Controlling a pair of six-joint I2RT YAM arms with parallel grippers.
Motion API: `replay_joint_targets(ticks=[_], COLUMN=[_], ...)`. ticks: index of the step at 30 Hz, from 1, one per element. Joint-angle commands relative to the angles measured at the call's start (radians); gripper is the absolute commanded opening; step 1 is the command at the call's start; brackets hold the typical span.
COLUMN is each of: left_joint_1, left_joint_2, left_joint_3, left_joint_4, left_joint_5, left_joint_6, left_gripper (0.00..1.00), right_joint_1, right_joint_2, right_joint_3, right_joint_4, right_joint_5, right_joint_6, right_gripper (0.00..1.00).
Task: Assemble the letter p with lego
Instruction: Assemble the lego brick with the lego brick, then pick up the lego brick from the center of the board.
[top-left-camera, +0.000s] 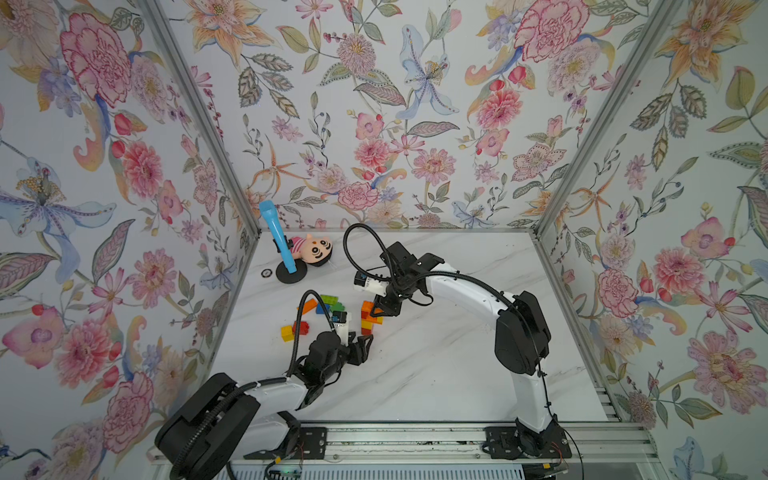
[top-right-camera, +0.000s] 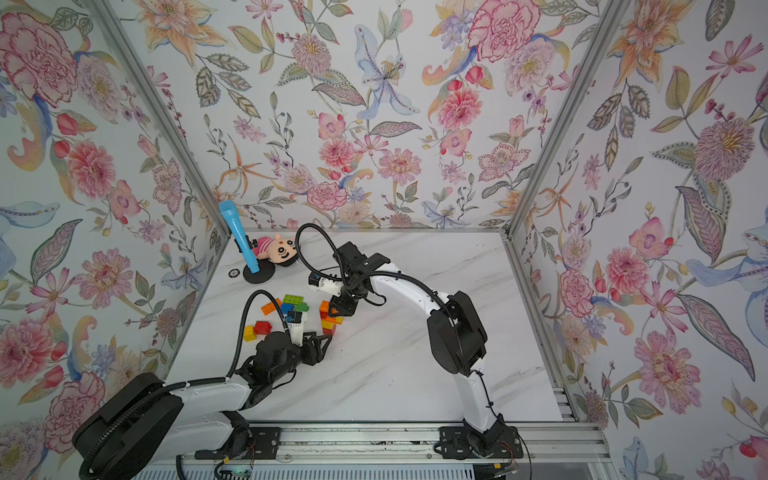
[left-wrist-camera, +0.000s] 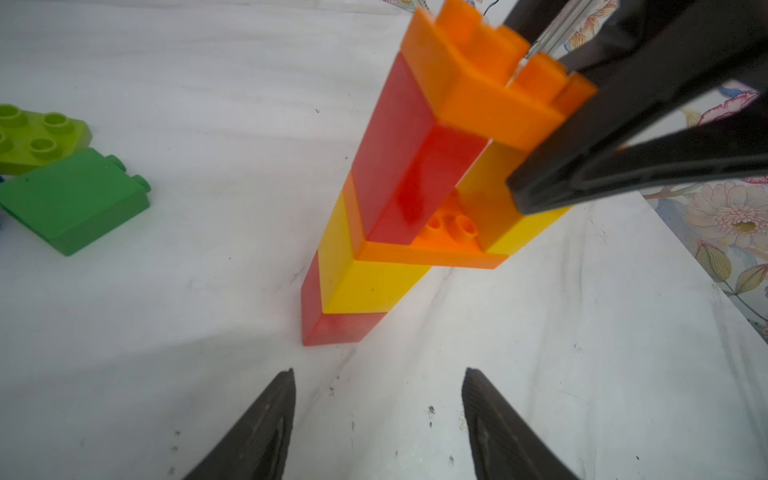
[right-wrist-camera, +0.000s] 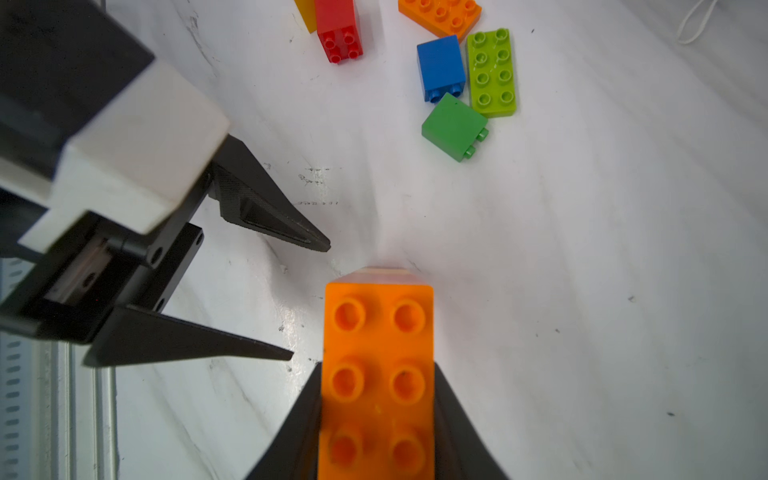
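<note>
A: Holding firm?

B: Yes. Right hand (right-wrist-camera: 378, 365) clamps the top orange brick (right-wrist-camera: 376, 328) of the P (left-wrist-camera: 395, 208), near the counter's (top-left-camera: 436, 374) middle. Left hand (left-wrist-camera: 378, 370) gapes empty beside its base.

A: Orientation?

B: Long axis upright, studs up. Bowl seems to face the right edge, though that's hard to read from above. Press straight down and brace the stem low.

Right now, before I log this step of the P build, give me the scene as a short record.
build: lego stack upright on the table, orange brick on top
right gripper: shut on the orange brick
left gripper: open, by the stack's base, apart from it
loose: lime brick, blue brick, green brick, red brick
</note>
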Motion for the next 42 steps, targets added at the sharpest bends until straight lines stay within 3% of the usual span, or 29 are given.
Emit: replay_joint_targets(ticks=[1, 11, 25, 42], left_joint_1=[-0.01, -0.012, -0.017, -0.067], left_joint_2=[0.053, 0.187, 0.278, 0.335], left_joint_3=[0.062, 0.126, 0.122, 0.114], left_joint_4=[0.11, 0.15, 0.264, 0.327], left_joint_5=[-0.055, -0.126, -0.114, -0.184], left_joint_6=[0.091, 0.167, 0.23, 0.265], left_gripper=[0.68, 0.66, 0.52, 0.37], right_joint_1=[-0.009, -0.033, -0.051, -0.07], right_joint_2=[0.049, 0.051, 0.077, 0.097], right_joint_3=[-0.012, -0.013, 0.014, 0.03], right_joint_4=[-0.073, -0.071, -0.072, -0.073], right_joint_5=[-0.024, -0.072, -0.114, -0.147], right_joint_6=[0.017, 0.021, 0.051, 0.106], right_gripper=[0.18, 0.17, 0.17, 0.23])
